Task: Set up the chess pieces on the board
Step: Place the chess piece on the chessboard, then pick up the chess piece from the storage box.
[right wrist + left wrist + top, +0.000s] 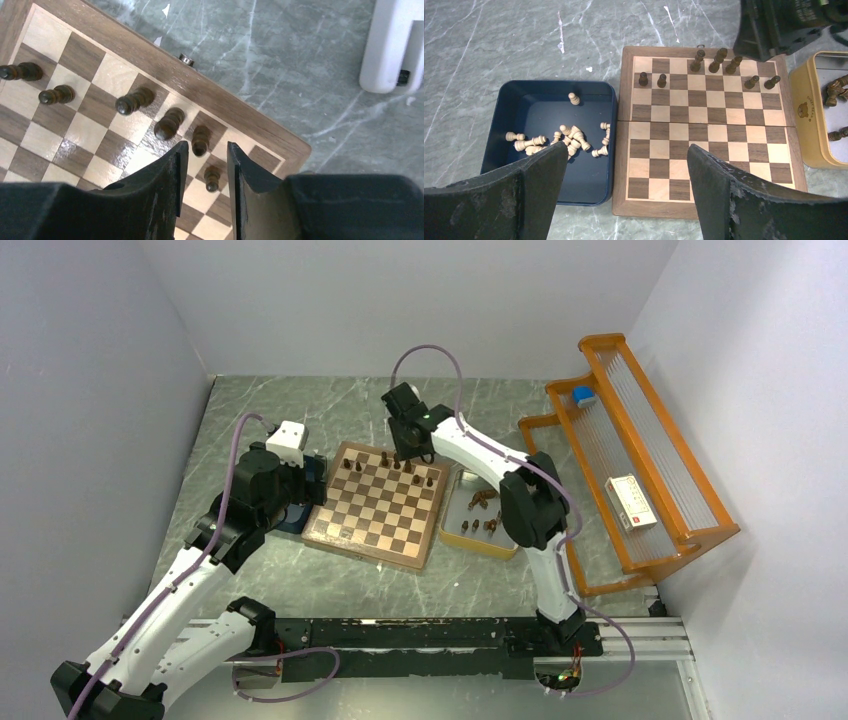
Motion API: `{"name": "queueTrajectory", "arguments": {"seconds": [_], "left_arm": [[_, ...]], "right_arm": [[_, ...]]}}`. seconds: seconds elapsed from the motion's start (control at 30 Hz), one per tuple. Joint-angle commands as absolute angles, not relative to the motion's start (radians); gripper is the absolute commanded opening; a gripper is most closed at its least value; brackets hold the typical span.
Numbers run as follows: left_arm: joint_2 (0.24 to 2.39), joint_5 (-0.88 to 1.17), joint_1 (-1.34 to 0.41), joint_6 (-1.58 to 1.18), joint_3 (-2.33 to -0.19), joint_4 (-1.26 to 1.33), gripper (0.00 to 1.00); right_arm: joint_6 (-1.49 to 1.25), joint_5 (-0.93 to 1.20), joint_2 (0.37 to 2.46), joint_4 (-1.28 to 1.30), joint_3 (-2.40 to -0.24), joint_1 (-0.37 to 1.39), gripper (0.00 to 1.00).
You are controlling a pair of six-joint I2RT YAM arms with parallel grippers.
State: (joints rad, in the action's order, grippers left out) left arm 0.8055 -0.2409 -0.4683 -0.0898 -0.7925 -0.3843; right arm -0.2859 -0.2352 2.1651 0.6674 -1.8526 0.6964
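Nearest the arm bases, the grey marbled surface (pixel 480 580) lies bare in front of the board (pixel 385 520), which sits about midway across it, turned slightly. Off the board's left edge, the left pincer (pixel 626 155) hovers with its fingers spread wide and nothing between them. Below it a dark blue tray (pixel 539 107) sits right against the board's left edge and holds a loose heap of light pieces (pixel 569 140). Off the board's right edge is a yellow-rimmed tray (pixel 478 540) with more dark pieces (pixel 483 500) lying in it. The chess pieces (pixel 716 62) already on the board stand upright on its two farthest rows. Over the far right corner the right pincer (pixel 206 150) hangs with only a narrow gap, gripping nothing. An orange rack (pixel 600 345) lines the surface's right edge.
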Motion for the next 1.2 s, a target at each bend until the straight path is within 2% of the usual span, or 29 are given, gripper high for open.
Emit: {"name": "queueTrajectory", "arguments": {"seconds": [0.0, 0.17, 0.47, 0.7, 1.03, 1.17], "left_arm": [[0.806, -0.243, -0.47, -0.081, -0.793, -0.345, 0.93], [0.808, -0.237, -0.471, -0.081, -0.793, -0.342, 0.93], [0.807, -0.23, -0.471, -0.083, -0.792, -0.342, 0.93], [0.81, -0.228, -0.472, -0.083, -0.792, -0.345, 0.93], [0.806, -0.226, -0.471, -0.083, -0.792, -0.345, 0.93], [0.801, -0.224, -0.471, -0.083, -0.79, -0.342, 0.93]], "right_arm": [[-0.284, -0.274, 2.022, 0.674, -1.779, 0.689, 0.39], [-0.28, -0.294, 1.868, 0.654, -1.644, 0.675, 0.38], [-0.27, -0.317, 1.636, 0.586, -1.334, 0.613, 0.3], [-0.269, -0.328, 1.597, 0.554, -1.138, 0.542, 0.26], [-0.283, -0.342, 1.514, 0.581, -1.025, 0.453, 0.26], [-0.288, -0.33, 1.504, 0.591, -0.997, 0.433, 0.3]]}}
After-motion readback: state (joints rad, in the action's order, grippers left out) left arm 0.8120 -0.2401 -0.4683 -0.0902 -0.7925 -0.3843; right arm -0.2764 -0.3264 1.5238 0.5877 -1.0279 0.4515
